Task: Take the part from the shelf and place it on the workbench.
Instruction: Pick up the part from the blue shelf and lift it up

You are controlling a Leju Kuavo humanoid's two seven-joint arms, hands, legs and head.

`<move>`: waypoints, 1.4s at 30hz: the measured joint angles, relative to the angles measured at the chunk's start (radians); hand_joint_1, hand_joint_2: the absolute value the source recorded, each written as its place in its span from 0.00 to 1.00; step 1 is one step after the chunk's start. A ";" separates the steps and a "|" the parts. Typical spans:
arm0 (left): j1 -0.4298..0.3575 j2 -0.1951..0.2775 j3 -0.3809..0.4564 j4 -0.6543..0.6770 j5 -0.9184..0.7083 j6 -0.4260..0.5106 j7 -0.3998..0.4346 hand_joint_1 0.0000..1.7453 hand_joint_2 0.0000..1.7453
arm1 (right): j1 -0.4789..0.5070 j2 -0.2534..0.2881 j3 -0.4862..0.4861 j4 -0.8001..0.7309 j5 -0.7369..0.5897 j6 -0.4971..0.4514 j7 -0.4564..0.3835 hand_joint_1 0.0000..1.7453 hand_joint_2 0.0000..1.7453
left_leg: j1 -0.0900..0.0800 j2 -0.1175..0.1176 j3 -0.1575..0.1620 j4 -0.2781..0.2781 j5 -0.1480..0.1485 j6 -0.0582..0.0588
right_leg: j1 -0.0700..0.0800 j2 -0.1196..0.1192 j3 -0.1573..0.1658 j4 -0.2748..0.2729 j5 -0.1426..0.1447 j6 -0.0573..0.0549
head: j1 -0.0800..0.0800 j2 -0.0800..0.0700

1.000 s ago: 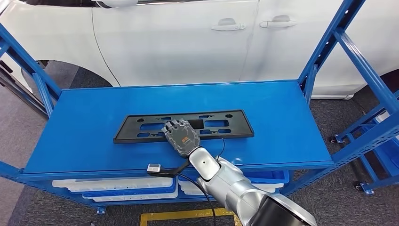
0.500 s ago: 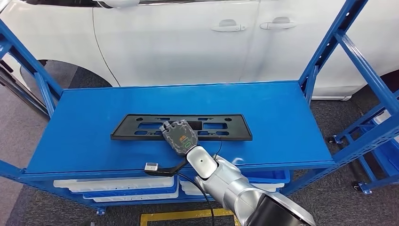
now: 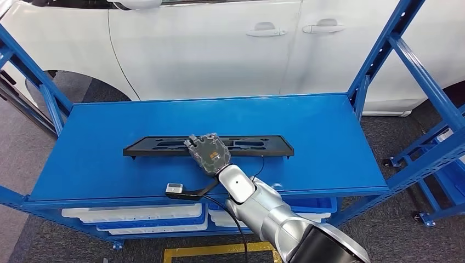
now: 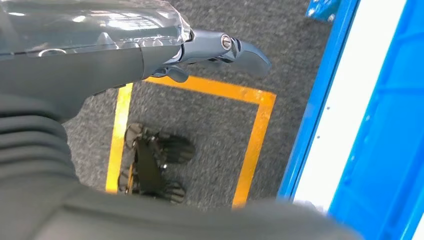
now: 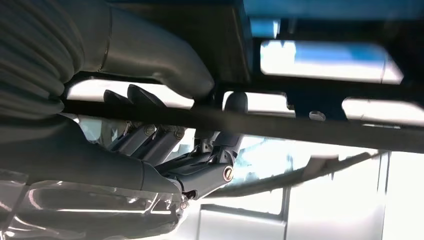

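**A:** What separates this moment from a second ago?

**B:** The right hand (image 3: pixel 209 154) was already closed on the black part (image 3: pixel 164 147). Now its fingers are still closed around the near rail, and the part has tipped up off the blue shelf top (image 3: pixel 329 142), seen nearly edge-on, a thin dark strip. The wrist has slid slightly toward nine o'clock.

**A:** Walk me outward from the robot.

**B:** Nearest, at six o'clock, the silver right forearm (image 3: pixel 263 211) rising over the shelf's front lip, a small camera bracket (image 3: pixel 178 190) at its side. Then the hand at centre, clasping the part. Beyond it, bare shelf top; farthest, at twelve o'clock, a white car (image 3: pixel 219 44) with two door handles. White trays (image 3: pixel 131 216) sit in the lower tier.

**A:** What do the wrist cameras add?

**B:** The right wrist view shows the thumb (image 5: pixel 155 55) on one side of the part's dark bar (image 5: pixel 300 127) and the fingers (image 5: pixel 150 137) curled on the other, a full clasp hidden from overhead. The left wrist view shows the left hand (image 4: pixel 220 50) hanging over grey carpet (image 4: pixel 210 135) with yellow tape lines (image 4: pixel 255 145), holding nothing; its fingers are extended open.
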 joint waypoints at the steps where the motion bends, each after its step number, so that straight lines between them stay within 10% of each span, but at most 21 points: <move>1: 0.000 0.000 0.000 0.000 0.001 0.002 0.003 0.00 1.00 | 0.001 -0.002 -0.016 -0.034 -0.008 -0.001 -0.017 1.00 1.00 | 0.001 0.000 -0.007 0.016 -0.013 -0.005 | -0.002 0.000 0.001 -0.004 0.003 -0.006 | -0.001 0.000; 5: 0.002 -0.001 0.000 0.000 0.015 0.004 0.005 0.00 1.00 | 0.025 -0.006 -0.104 -0.202 -0.101 -0.002 -0.128 1.00 1.00 | 0.006 0.001 -0.108 0.239 -0.124 -0.022 | -0.004 -0.002 0.002 -0.007 0.004 -0.015 | -0.004 0.000; 7: 0.005 -0.001 0.000 0.000 0.026 0.006 -0.009 0.00 1.00 | 0.049 -0.007 -0.159 -0.298 -0.216 -0.002 -0.215 1.00 1.00 | 0.007 0.001 -0.129 0.277 -0.116 -0.024 | -0.003 -0.003 0.003 -0.006 0.002 -0.015 | -0.004 0.000; 11: 0.010 0.000 0.012 0.000 0.083 -0.005 -0.043 0.00 1.00 | 0.117 -0.025 -0.250 -0.580 -0.776 0.058 -0.454 1.00 1.00 | 0.005 0.000 -0.021 0.044 0.001 -0.013 | 0.001 -0.003 0.007 -0.002 -0.006 -0.005 | -0.004 0.000; 16: 0.035 0.008 0.046 0.000 0.130 -0.032 -0.046 0.00 1.00 | 0.241 -0.115 -0.297 -1.088 -1.467 0.190 -0.546 1.00 1.00 | 0.004 0.000 0.000 -0.006 0.003 0.018 | 0.003 -0.007 0.001 0.012 -0.021 0.020 | -0.002 0.000; 20: 0.033 0.010 0.058 0.000 0.133 -0.029 -0.042 0.00 1.00 | 0.297 -0.162 -0.308 -1.278 -1.461 0.256 -0.600 1.00 1.00 | 0.003 0.004 0.005 -0.013 0.005 0.036 | -0.001 -0.006 -0.102 0.234 -0.132 0.033 | -0.001 0.000; 22: 0.035 0.010 0.061 0.000 0.133 -0.025 -0.048 0.00 1.00 | 0.340 -0.198 -0.313 -1.363 -1.541 0.339 -0.628 1.00 1.00 | 0.002 0.002 0.007 -0.012 0.003 0.038 | -0.004 -0.007 -0.136 0.298 -0.139 0.036 | -0.001 0.000; 26: 0.043 0.009 0.062 0.000 0.131 -0.030 -0.070 0.00 1.00 | 0.414 -0.265 -0.326 -1.517 -1.684 0.535 -0.652 1.00 1.00 | 0.000 -0.002 0.010 -0.001 -0.008 0.030 | -0.008 -0.007 -0.031 0.069 -0.024 0.029 | 0.000 0.000; 28: 0.043 0.010 0.062 0.000 0.131 -0.035 -0.083 0.00 1.00 | 0.438 -0.280 -0.328 -1.569 -1.709 0.612 -0.654 1.00 1.00 | -0.004 -0.002 0.009 0.004 -0.014 0.020 | -0.005 -0.005 -0.005 0.011 -0.011 0.022 | -0.015 0.000; 36: 0.042 0.011 0.062 0.000 0.128 -0.037 -0.096 0.00 1.00 | 0.470 -0.297 -0.328 -1.619 -1.728 0.658 -0.652 1.00 1.00 | -0.003 -0.001 0.005 0.019 -0.030 0.003 | -0.006 -0.004 -0.003 0.006 -0.008 0.005 | -0.066 0.000; 40: 0.043 0.014 0.062 0.000 0.126 -0.037 -0.100 0.00 1.00 | 0.492 -0.321 -0.328 -1.655 -1.755 0.688 -0.652 1.00 1.00 | 0.002 0.001 -0.102 0.272 -0.138 -0.013 | -0.005 -0.006 -0.001 0.003 -0.004 -0.010 | -0.145 0.000; 42: 0.043 0.016 0.062 0.000 0.125 -0.036 -0.101 0.00 1.00 | 0.493 -0.329 -0.328 -1.660 -1.760 0.697 -0.654 1.00 1.00 | 0.000 0.001 -0.041 0.152 -0.071 -0.002 | -0.003 -0.006 0.002 0.003 -0.003 -0.010 | -0.160 0.000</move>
